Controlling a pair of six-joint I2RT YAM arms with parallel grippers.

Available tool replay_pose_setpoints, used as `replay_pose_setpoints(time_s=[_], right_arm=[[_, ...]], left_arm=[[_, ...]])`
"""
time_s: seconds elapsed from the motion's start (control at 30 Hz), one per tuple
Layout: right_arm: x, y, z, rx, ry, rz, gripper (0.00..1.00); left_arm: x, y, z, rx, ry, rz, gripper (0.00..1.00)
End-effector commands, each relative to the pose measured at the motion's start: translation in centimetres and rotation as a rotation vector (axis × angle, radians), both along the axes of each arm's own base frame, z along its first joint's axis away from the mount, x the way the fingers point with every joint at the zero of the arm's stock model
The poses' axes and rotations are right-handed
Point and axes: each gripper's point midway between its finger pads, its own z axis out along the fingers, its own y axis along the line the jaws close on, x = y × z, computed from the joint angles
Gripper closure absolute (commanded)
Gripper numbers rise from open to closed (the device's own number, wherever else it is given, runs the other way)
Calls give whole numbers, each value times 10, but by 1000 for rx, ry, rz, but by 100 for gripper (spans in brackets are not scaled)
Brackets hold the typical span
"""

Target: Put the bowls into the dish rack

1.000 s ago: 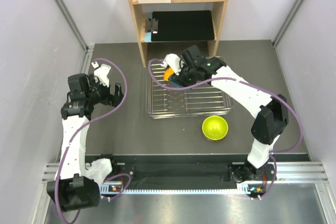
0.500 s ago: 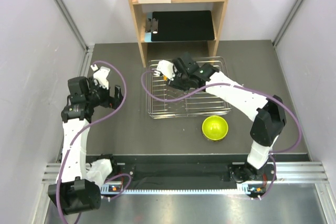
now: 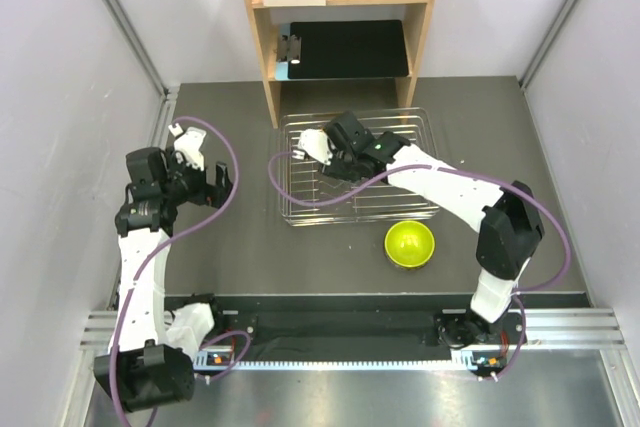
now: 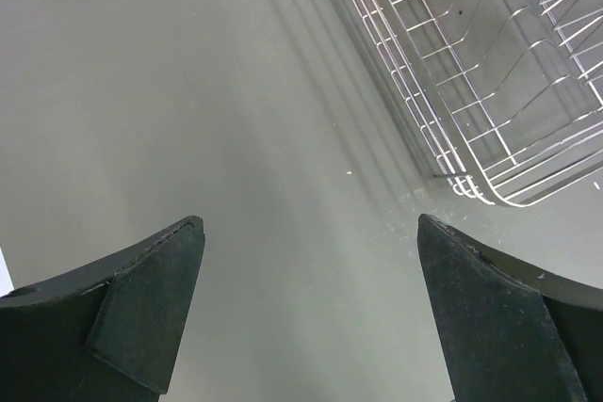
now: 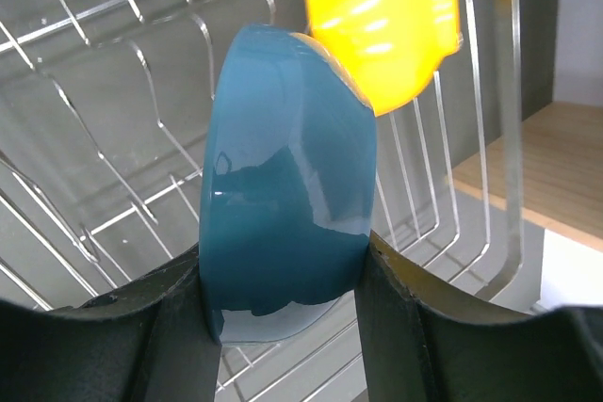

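Bowl-loading at the dish rack (image 3: 400,199): my right gripper (image 5: 285,300) is clamped on the blue bowl (image 5: 283,214), pinching it between both fingers and holding it on edge just above the rack's wires. I hold it upright, I judge, so that it can slip between the tines rather than lie flat across them. Just beyond it, toward the rack's far side, the orange bowl (image 5: 382,21) shows bright and blurred; whether it is seated on the tines I cannot tell. Seen from above, the wrist sits over the rack's far left part and hides both bowls. The lime-green bowl (image 3: 409,243) sits rim up on the table (image 3: 230,247) just outside the rack's near right corner, not yet loaded. My left gripper (image 4: 308,223) hangs off the rack's left side, jaws spread wide with nothing between them, probably to stay out of the working arm's way. Next, as I read it, comes lowering the blue bowl into a slot and letting go; a tilt could knock it against the orange one.
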Motion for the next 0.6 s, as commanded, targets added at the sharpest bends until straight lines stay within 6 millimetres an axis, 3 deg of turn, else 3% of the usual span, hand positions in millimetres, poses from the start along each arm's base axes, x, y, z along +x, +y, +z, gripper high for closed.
replay_pose_setpoints(time_s=[0.0,0.57], right_arm=[[3,10,14,36,-72,18,100],[4,35,-4,-2,-79,58,100]], left_arm=[[4,3,10,-14,-49,22,1],[4,9,8,-30,-47,39,1]])
